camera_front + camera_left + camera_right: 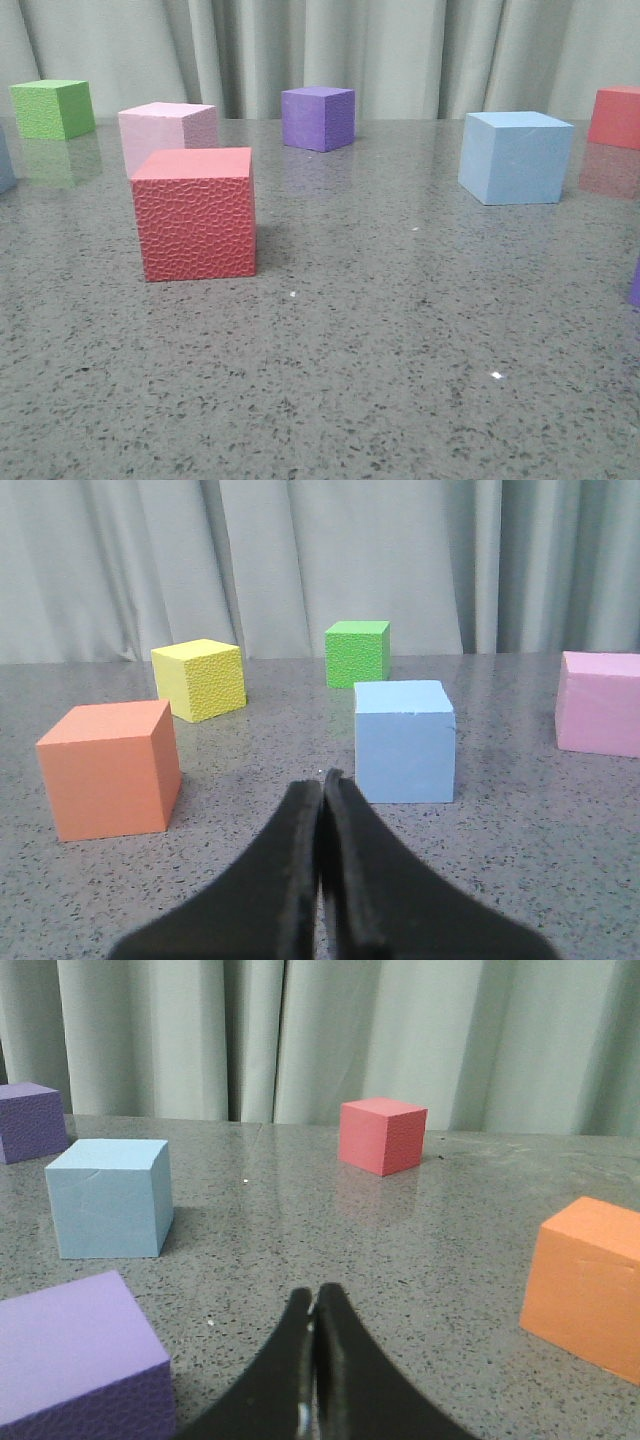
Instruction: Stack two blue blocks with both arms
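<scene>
Both pincers, left pincer (322, 780) and right pincer (313, 1295), are sitting closed, empty; opening toward each blue block (404, 740) (110, 1198) probably comes next.

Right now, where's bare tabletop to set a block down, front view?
Open: the wide near stretch of table in front of the red cube, and the gap between it and the blue block. Crowded: the back left, where the pink cube sits just behind the red one, near the green cube.
</scene>
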